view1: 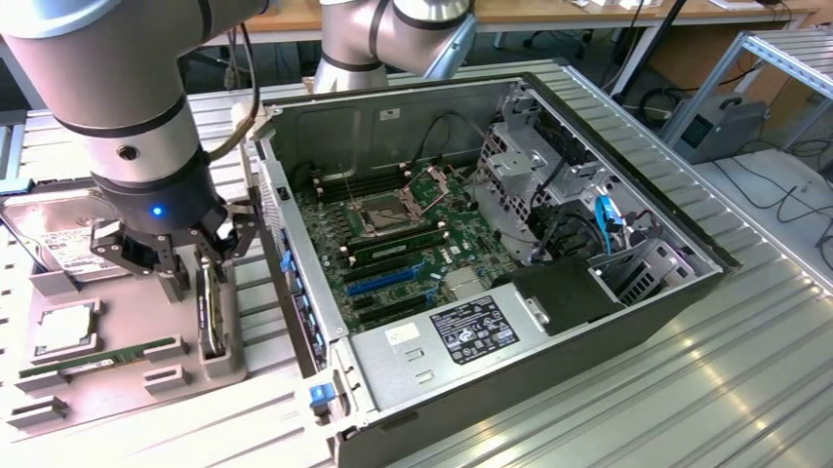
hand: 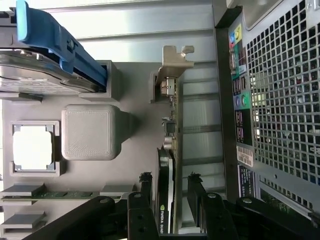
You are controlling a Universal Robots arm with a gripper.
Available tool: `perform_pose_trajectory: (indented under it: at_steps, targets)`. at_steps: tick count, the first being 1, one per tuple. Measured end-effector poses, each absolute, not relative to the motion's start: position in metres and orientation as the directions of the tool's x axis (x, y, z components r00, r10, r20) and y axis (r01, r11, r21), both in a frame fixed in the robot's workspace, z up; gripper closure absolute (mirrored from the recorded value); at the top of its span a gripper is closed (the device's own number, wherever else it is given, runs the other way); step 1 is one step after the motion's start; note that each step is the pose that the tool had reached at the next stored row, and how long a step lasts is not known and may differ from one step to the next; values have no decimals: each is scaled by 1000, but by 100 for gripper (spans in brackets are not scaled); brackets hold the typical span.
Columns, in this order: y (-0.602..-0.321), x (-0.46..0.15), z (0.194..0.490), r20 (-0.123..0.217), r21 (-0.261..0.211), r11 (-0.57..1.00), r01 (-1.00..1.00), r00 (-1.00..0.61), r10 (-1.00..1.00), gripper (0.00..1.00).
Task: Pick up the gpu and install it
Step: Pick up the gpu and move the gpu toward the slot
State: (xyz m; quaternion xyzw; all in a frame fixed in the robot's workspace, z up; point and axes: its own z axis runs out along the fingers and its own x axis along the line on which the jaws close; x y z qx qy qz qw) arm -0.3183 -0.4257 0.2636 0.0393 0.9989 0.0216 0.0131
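The gpu stands on its long edge in a slot of the grey holder tray, with its silver bracket at the far end. In the exterior view the gpu sits at the tray's side nearest the open computer case. My gripper hangs right over it. In the wrist view the gripper is open, with one black finger on each side of the card and a small gap on both sides. The motherboard lies exposed inside the case, with a blue slot.
The tray also holds a silver hard drive with a blue clip, a square processor and a green memory stick. The case's perforated rear panel stands close beside the card. A ribbed metal table surrounds everything.
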Motion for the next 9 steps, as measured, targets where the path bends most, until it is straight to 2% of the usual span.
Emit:
perform_pose_trajectory:
  at_steps: [9]
  targets:
    - [-418, -319, 253, -24, 44, 996, 79, -997, 80, 58]
